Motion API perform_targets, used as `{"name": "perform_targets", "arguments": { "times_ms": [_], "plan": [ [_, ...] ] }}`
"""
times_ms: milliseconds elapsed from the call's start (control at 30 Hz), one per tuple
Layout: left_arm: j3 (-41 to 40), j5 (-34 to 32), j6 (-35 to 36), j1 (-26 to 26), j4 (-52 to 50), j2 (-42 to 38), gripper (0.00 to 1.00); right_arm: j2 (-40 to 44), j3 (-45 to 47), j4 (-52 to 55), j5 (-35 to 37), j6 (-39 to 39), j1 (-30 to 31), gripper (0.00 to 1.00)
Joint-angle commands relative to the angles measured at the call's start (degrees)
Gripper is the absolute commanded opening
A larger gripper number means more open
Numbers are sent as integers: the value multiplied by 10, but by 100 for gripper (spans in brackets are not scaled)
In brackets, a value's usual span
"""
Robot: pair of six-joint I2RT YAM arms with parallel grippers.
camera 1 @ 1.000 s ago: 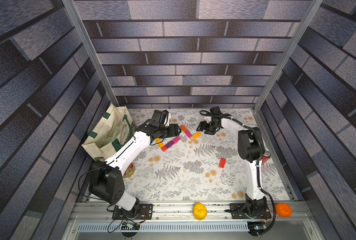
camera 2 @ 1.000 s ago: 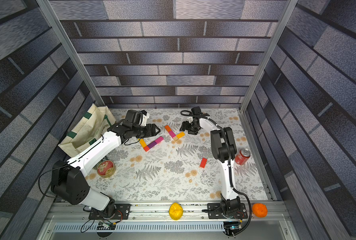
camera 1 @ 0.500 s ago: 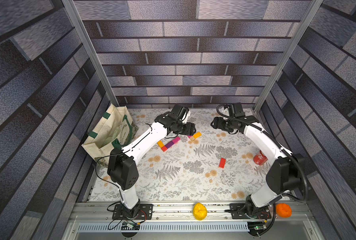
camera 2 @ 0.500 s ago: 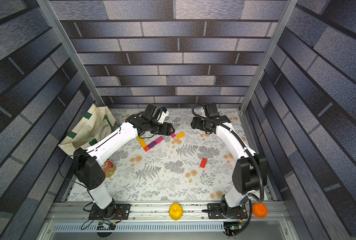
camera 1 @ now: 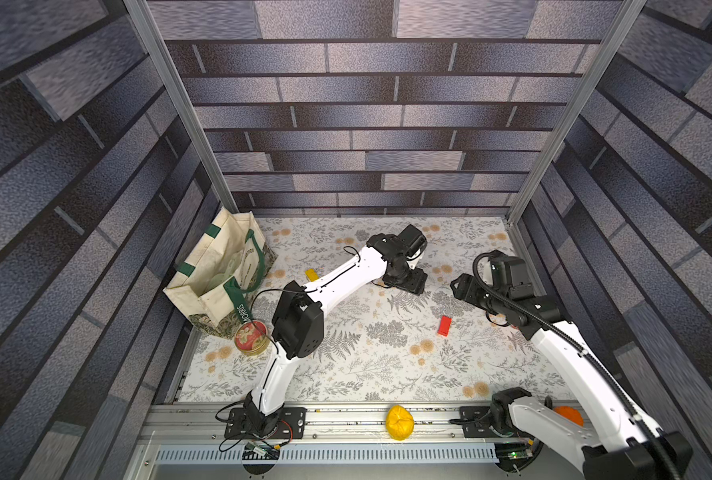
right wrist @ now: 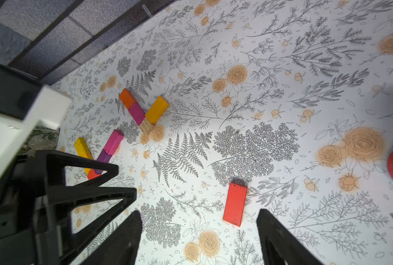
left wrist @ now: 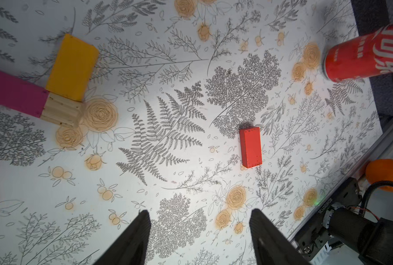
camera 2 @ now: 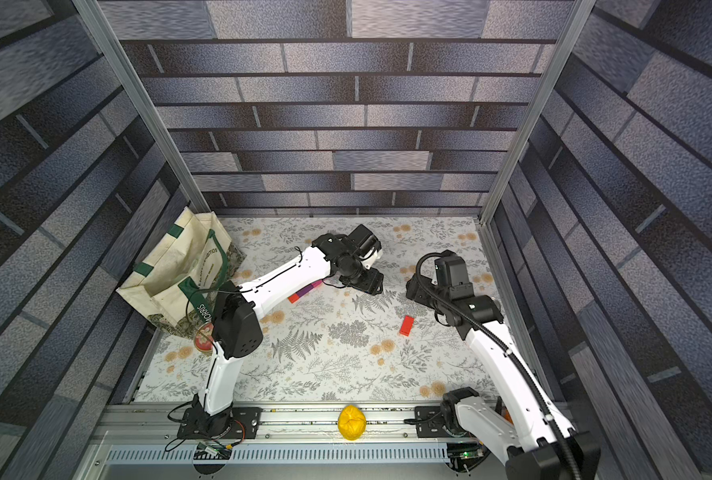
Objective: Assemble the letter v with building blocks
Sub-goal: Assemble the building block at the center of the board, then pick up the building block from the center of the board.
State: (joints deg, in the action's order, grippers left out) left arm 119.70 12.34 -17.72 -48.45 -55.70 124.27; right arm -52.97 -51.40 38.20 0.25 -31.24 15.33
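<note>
Roughly, the job looks past halfway. Left of centre on the floral surface (camera 1: 346, 374), toward the far wall, the left cluster (right wrist: 103, 158) already makes a lopsided v. Two yellow blocks end to end meet a row (camera 2: 304, 293) of red, purple and magenta at its near tip. Just right of it, hidden under the left arm (camera 1: 346, 272) in both top views, the right cluster (right wrist: 137, 112) makes another. Orange and magenta run down to a wood cube (left wrist: 60, 111), and a single amber block (left wrist: 71, 66) touches that cube as the short arm. The left jaws hang over the surface beside this cluster, spread wide and holding nothing. Further right and nearer, well apart from both clusters, a loose red block (camera 1: 444, 325) lies flat, not yet placed. The right jaws hover on its far side, also spread and empty, with the block ahead of their gap in the right wrist view. A soda can (left wrist: 362, 59) stands at the right edge. What seems left is fetching the red block to lengthen a short arm
</note>
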Motion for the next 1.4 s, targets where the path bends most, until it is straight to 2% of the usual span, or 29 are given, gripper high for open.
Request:
{"name": "perform_targets", "arguments": {
  "times_ms": [0,300,533,833,1367],
  "plan": [
    [63,-22,22,-29,-61,39,71,60,32,29,21,-42,-3,80],
    [250,-43,33,-89,-157,181,70,188,67,86,35,-79,-3,79],
    [336,-90,14,-116,-191,257,71,252,84,115,30,-93,-3,78],
    [351,-130,-6,-127,-177,292,73,302,87,151,35,-91,-3,78],
    [362,-65,6,-127,-126,321,74,348,99,175,36,-100,-3,77]
  ]
}}
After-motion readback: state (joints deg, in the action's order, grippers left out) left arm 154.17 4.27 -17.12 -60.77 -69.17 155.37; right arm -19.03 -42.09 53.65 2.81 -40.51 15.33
